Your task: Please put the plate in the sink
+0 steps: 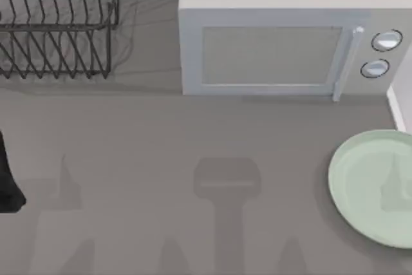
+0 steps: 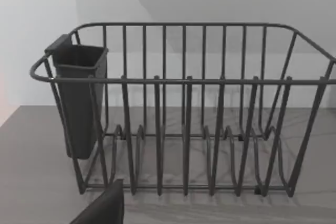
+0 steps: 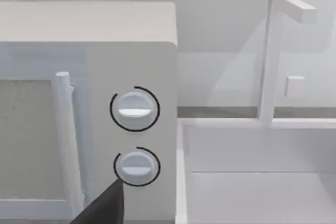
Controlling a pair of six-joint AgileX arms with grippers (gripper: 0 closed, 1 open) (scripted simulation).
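the plate [image 1: 373, 185] is seen at the lower right of the top view, lying flat on the table [image 1: 193, 159], in front of the microwave [image 1: 277, 49] and ungrasped. the sink [image 3: 252, 182] is shown in the right wrist view just beside the microwave, its thin white rim [image 1: 398, 111] caught at the right edge of the top view. nothing has yet been placed in it. the dish rack [image 1: 58, 24] stands at the upper left. whether either gripper's jaws are released or clenched cannot be told. reaching, lifting and the transfer all remain to be done.

Smooth matt plate [image 1: 373, 185]; wire rack [image 1: 58, 24]
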